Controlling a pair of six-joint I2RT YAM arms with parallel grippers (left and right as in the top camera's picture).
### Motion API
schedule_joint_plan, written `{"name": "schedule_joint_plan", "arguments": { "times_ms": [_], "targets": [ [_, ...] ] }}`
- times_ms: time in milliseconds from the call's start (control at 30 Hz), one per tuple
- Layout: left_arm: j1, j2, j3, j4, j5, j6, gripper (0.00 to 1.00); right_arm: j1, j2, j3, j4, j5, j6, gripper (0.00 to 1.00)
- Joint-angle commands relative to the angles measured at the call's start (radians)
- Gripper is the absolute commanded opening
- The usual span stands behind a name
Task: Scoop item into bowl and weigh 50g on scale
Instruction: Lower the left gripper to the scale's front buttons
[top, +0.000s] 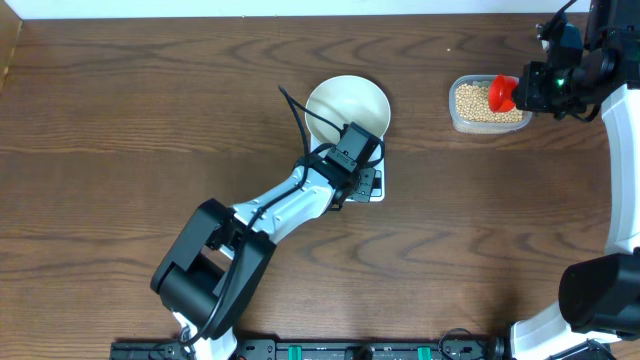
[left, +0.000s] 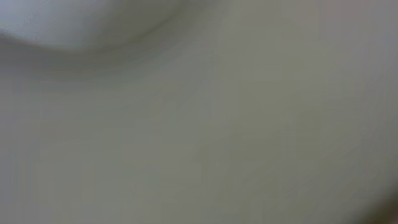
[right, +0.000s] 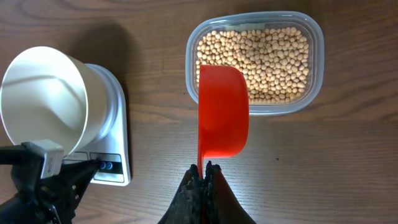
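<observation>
The right jaws clench the handle of a red scoop (right: 222, 112), whose cup reaches ahead of them over the near left rim of the clear tub (right: 316, 62) of beans (right: 264, 53). Bare surface (right: 336, 168) lies open to their right. Well off to their left, the white bowl (right: 43, 93) sits on the scale (right: 116, 149) with the left jaws at its edge; I cannot tell whether they grip. The left wrist view is only a pale blur. The overhead view shows the left arm (top: 290, 205) stretched across the surface.
</observation>
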Motion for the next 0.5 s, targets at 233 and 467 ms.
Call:
{"name": "schedule_joint_plan", "arguments": {
  "times_ms": [233, 467],
  "targets": [
    [0.000, 0.032, -0.006, 0.007, -0.012, -0.017, 0.08, 0.002, -0.003, 0.017, -0.006, -0.010, -0.019, 0.01],
    [0.001, 0.032, -0.006, -0.006, -0.012, -0.032, 0.08, 0.002, -0.003, 0.017, -0.010, -0.009, -0.024, 0.01]
  ]
}}
